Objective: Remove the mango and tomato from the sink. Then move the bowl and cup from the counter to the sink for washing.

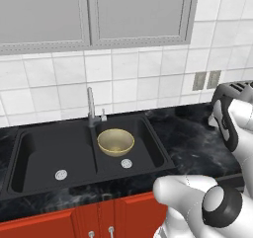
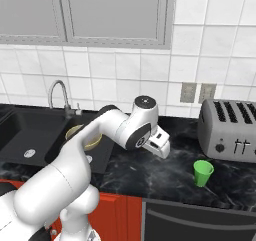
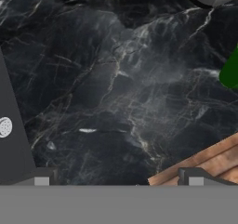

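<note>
- Bowl in the right basin of the sink, upright, mouth facing up, just behind the round drain; we judge that this half of the washing step is done.
- Neither basin shows a mango or a tomato, so we take the clearing step as complete too.
- Cup on the dark marble bench, in front of the toaster and well apart from the sink. It stands upright, long axis vertical, open rim up and narrow base down.
- Gripper over bare bench between sink and cup, nearer the sink, its jaws spread wide with nothing between them. We read this as an empty hand positioned to travel toward the cup.
- In the hand view a green edge of the cup sits at the right border, so the hand is not yet lined up over it.
- Faucet rises behind the divider between the basins, clear of the bowl.
</note>
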Tool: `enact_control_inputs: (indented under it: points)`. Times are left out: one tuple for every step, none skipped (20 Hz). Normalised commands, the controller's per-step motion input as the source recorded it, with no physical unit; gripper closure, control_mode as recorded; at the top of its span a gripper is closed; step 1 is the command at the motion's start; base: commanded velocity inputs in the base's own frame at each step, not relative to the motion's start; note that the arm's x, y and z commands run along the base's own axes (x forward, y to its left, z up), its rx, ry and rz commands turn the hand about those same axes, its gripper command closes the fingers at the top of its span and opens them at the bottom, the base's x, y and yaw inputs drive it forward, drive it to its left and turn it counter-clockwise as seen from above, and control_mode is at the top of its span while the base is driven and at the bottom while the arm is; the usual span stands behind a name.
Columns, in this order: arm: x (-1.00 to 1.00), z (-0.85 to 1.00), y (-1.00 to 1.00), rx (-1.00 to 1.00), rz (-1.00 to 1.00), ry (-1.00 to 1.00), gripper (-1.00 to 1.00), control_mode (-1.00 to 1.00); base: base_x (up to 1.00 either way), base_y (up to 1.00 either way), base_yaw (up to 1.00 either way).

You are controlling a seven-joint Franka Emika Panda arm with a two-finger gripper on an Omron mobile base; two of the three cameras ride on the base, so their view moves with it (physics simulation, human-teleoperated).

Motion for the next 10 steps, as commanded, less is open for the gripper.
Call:
enact_control_inputs:
  points:
    - [0.0, 0.0, 0.0, 0.0, 0.0, 0.0, -1.0, -1.0, 0.0, 0.0, 0.0]
    - [0.0, 0.0, 0.0, 0.0, 0.0, 0.0, -1.0, -1.0, 0.0, 0.0, 0.0]
    - [0.0, 0.0, 0.0, 0.0, 0.0, 0.0, -1.0, -1.0, 0.0, 0.0, 0.0]
    - [0.0, 0.0, 0.0, 0.0, 0.0, 0.0, -1.0, -1.0, 0.0, 0.0, 0.0]
    - [0.0, 0.0, 0.0, 0.0, 0.0, 0.0, -1.0, -1.0, 0.0, 0.0, 0.0]
    - [0.0, 0.0, 0.0, 0.0, 0.0, 0.0, -1.0, -1.0, 0.0, 0.0, 0.0]
    - [0.0, 0.0, 0.0, 0.0, 0.0, 0.0, -1.0, -1.0, 0.0, 0.0, 0.0]
    - [0.0, 0.0, 0.0, 0.0, 0.0, 0.0, -1.0, -1.0, 0.0, 0.0, 0.0]
    - [0.0, 0.0, 0.0, 0.0, 0.0, 0.0, -1.0, -1.0, 0.0, 0.0, 0.0]
    - [0.0, 0.0, 0.0, 0.0, 0.0, 0.0, -1.0, -1.0, 0.0, 0.0, 0.0]
